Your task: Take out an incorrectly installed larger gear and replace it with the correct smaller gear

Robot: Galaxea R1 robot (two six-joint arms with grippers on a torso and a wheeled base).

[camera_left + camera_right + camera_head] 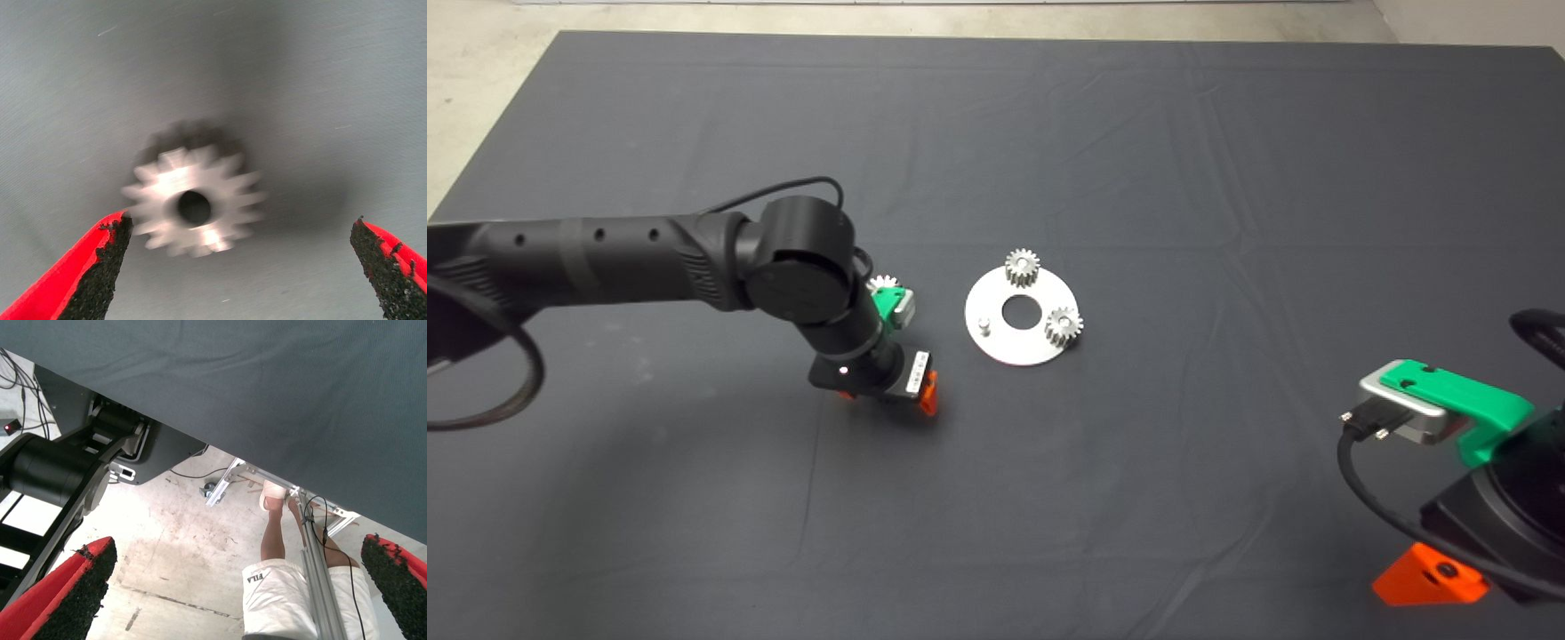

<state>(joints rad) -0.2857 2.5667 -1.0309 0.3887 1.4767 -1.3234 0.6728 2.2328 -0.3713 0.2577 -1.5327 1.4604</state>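
Left wrist view: the left gripper (240,267) hangs wide open over the smaller gear (193,203), which lies flat on the mat (333,80) beside the plate (996,342) — off-centre, nearer 1 finger. Closing now could nudge or tip it. The right gripper (240,593) waits, open, at the mat's edge.

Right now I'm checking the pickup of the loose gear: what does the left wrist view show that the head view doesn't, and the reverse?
Only the left wrist view shows the small bright silver gear's wide dark bore, lying on the mat between the left gripper's open red fingers.

Only the head view shows the round silver plate carrying two steel gears, with one bare peg, and the right gripper parked at the lower right.

Both show the dark mat.
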